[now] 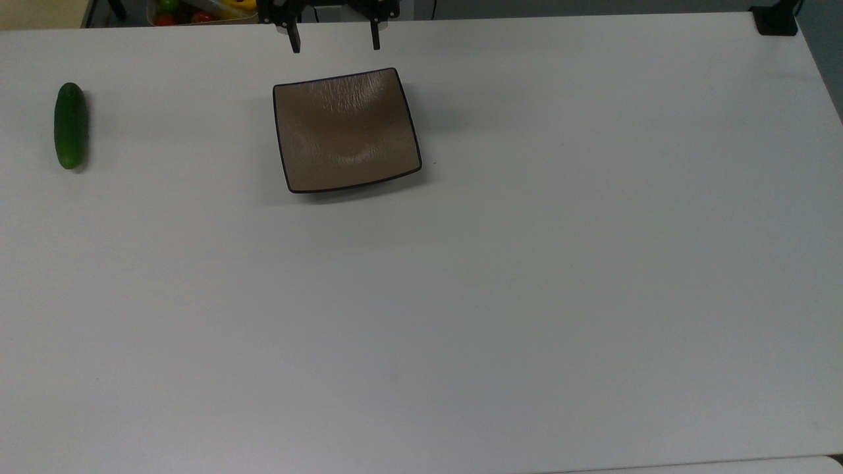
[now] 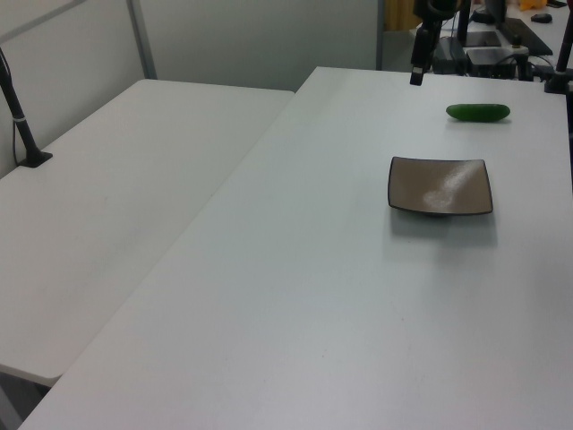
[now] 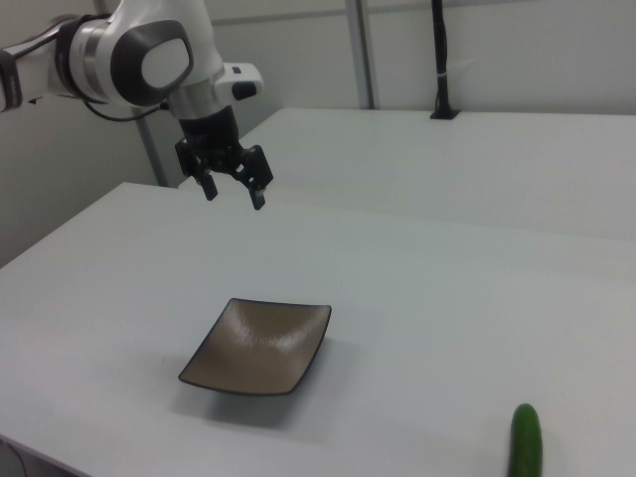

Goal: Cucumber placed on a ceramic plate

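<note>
While the cucumber (image 1: pixel 70 125) lies untouched at the top view's far left, well apart from the empty ceramic plate (image 1: pixel 346 130), the gripper (image 1: pixel 334 41) hovers beyond it, jaws spread; nothing is done yet.

A broad white table (image 1: pixel 461 296) carries two things. In the top view, a square brown plate (image 1: pixel 346 130) sits toward the far edge, left of centre. A green cucumber (image 1: pixel 70 125) lies flat well apart from it, near the top view's left edge.
</note>
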`<act>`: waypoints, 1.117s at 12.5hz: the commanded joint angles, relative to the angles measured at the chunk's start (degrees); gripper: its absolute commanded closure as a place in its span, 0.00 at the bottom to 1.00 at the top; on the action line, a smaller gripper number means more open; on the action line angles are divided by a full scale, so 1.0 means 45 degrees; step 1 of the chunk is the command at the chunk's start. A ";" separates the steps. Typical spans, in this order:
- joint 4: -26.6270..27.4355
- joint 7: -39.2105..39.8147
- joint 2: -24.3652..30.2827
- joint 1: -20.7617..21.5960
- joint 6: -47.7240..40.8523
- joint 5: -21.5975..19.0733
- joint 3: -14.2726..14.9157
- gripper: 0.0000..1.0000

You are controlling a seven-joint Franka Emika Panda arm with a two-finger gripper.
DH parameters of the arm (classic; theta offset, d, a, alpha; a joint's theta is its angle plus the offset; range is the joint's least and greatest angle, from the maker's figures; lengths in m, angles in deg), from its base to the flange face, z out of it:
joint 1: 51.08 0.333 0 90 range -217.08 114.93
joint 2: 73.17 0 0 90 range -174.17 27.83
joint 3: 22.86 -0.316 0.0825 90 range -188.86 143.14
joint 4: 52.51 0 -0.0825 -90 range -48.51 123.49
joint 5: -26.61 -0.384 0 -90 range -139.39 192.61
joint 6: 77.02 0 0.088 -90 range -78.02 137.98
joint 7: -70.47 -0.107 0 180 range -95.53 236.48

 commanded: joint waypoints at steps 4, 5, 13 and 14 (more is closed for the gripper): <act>-0.0081 -0.0274 0.0140 0.0077 -0.0353 -0.0249 0.0050 0.00; -0.0081 -0.0274 0.0140 0.0077 -0.0353 -0.0249 0.0050 0.00; 0.0036 -0.0060 0.0490 -0.0001 -0.0857 -0.0249 0.0070 0.00; 0.0036 0.0462 0.0492 -0.0195 -0.0996 -0.0249 0.0070 0.00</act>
